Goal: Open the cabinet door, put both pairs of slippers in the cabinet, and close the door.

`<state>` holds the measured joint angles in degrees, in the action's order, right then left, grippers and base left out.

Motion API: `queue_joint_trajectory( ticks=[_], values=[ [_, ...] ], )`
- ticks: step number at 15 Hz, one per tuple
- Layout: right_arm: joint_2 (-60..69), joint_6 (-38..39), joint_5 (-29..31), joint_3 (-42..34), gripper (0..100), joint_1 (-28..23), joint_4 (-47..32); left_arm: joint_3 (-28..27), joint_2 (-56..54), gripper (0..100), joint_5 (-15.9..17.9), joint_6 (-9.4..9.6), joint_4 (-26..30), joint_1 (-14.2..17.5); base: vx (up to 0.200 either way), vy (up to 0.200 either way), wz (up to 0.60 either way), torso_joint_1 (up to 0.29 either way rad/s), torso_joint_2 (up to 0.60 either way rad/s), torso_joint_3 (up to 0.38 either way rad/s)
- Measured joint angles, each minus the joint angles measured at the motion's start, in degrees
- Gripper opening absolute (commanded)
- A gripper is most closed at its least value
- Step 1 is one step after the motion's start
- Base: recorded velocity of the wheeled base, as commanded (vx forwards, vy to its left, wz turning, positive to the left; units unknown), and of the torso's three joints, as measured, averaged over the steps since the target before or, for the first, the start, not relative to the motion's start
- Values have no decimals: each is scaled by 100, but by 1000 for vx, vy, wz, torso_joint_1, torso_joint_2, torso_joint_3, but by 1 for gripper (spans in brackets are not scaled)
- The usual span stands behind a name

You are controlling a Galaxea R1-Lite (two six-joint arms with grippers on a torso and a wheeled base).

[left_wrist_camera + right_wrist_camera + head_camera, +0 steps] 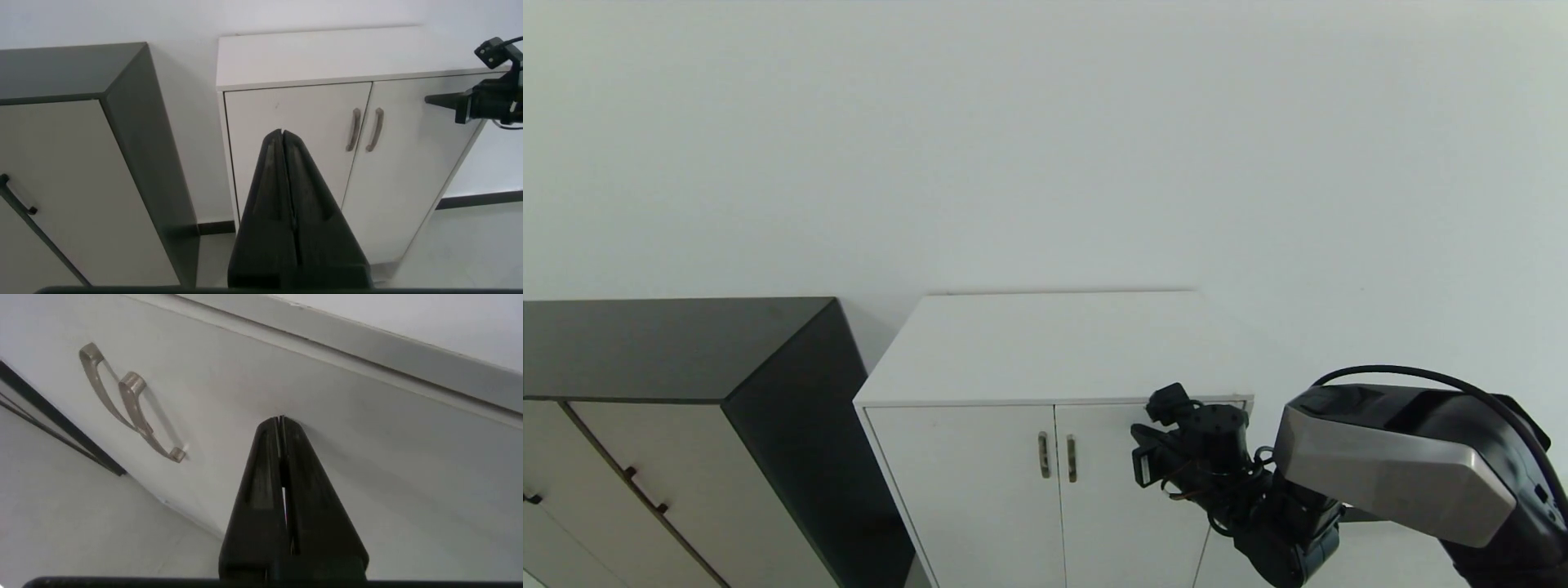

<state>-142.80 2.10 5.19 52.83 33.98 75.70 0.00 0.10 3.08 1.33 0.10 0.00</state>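
Cabinet door (pixel 409 441) closed; right fingers (pixel 263 490), pressed together, near its front.

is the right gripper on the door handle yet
No, the right gripper is shut and points at the bare right door, off to the side of the two handles.

This looks like a plain room in a home. A bare white wall (pixel 1045 122) stands behind a low white wooden cabinet with two doors (pixel 1045 343) and curved metal handles (pixel 1043 455). At its 9 o'clock stands a dark grey cabinet with pale fronts (pixel 678 343).
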Motion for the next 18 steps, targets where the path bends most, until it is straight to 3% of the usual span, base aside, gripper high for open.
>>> queue_joint_trajectory(
  ticks=[15, 18],
  values=[
    [-243, 20, -5, 245, 0, -121, 13, 0, 0, 0, 0, -2, 0, 0, 0, 0, 0, 0, 0, 0],
    [-244, 0, 28, 46, 0, -90, 367, 0, 0, 0, 0, 0, 0, 0, 0, 0, 0, 0, 0, 0]
  ],
)
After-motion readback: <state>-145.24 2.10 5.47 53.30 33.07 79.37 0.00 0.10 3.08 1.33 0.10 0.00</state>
